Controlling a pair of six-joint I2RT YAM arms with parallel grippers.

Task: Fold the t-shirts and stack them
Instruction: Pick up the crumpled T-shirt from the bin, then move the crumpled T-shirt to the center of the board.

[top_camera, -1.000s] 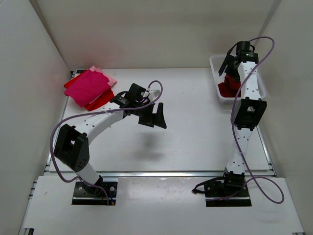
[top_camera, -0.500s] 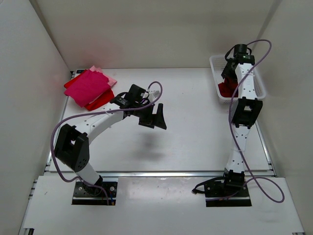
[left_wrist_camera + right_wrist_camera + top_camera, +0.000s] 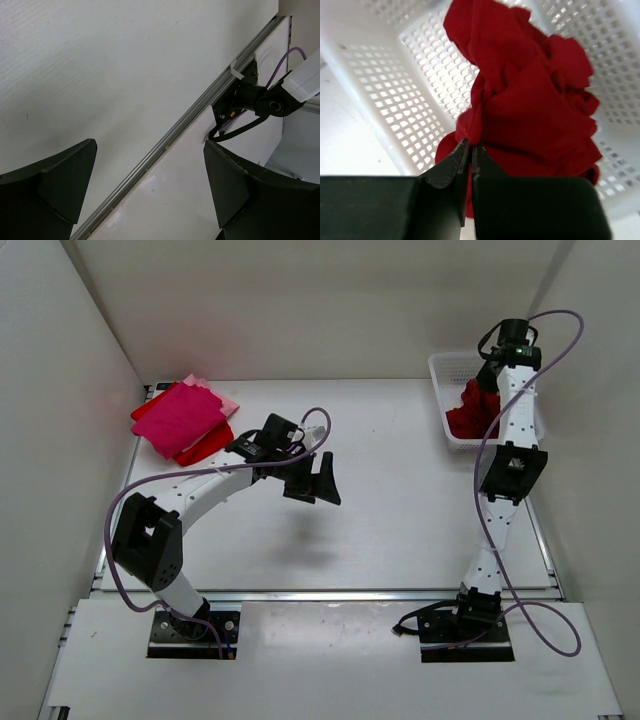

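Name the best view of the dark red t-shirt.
Right wrist: the dark red t-shirt fills the frame, bunched, pinched by the shut right claw. Top external shows only a small patch; left wrist, none.

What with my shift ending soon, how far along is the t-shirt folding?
Done: three look folded and stacked at far left, the magenta t-shirt over the light pink t-shirt and bright red t-shirt. In hand: the right gripper is shut on the dark red t-shirt in the white basket. Left: folding it onto the stack. The left gripper hangs open, empty.
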